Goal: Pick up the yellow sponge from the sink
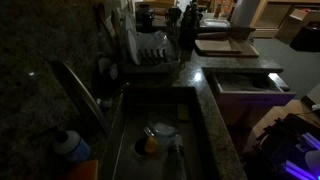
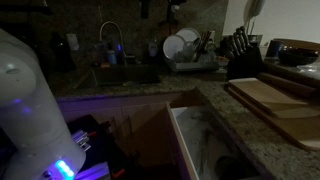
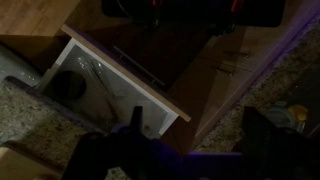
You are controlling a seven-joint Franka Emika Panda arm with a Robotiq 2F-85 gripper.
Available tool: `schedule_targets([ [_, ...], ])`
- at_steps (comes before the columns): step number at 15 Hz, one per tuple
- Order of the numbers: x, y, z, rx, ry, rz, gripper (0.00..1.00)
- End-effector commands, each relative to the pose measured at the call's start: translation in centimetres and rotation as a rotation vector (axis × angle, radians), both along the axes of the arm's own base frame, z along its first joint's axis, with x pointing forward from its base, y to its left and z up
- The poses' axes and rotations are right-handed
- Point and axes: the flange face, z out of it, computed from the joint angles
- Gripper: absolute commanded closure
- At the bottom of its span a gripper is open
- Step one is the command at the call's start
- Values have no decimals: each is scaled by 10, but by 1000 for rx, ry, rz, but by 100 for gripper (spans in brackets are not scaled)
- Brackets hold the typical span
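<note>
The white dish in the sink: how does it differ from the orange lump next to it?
The white dish is pale and round; the orange lump is orange-yellow and blobby. The white dish looks wider than the orange lump. Both lie low in the dark sink, close together.

The arm (image 2: 25, 100) is a fat, rounded white shell, smooth and slightly glossy, with a blue-violet light (image 2: 62, 168) glowing low on it. In the wrist view the fingers (image 3: 140, 8) show only as dark shapes.
</note>
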Motion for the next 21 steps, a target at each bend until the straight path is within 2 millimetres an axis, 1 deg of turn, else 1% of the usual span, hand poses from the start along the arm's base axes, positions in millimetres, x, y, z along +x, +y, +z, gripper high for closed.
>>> schedule_targets([
  [1, 0, 0, 1, 0, 1, 0, 0],
  [2, 19, 17, -5, -2, 22, 93, 0],
  [3, 30, 34, -8, -6, 30, 168, 0],
  [5, 54, 85, -13, -20, 56, 268, 0],
  [6, 64, 110, -14, -28, 70, 321, 0],
  [8, 81, 152, -17, -58, 106, 435, 0],
  [10, 95, 183, -22, -100, 139, 538, 0],
  [11, 101, 193, -25, -118, 151, 591, 0],
  [12, 103, 198, -27, -138, 174, 635, 0],
  [13, 105, 198, -29, -158, 202, 676, 0],
  [14, 97, 200, -30, -138, 149, 602, 0],
  [16, 103, 202, -34, -151, 177, 645, 0],
  [18, 104, 202, -33, -152, 181, 653, 0],
  [19, 109, 203, -37, -138, 175, 667, 0],
  [20, 118, 215, -40, -126, 152, 727, 0],
  [21, 127, 232, -41, -118, 124, 812, 0],
])
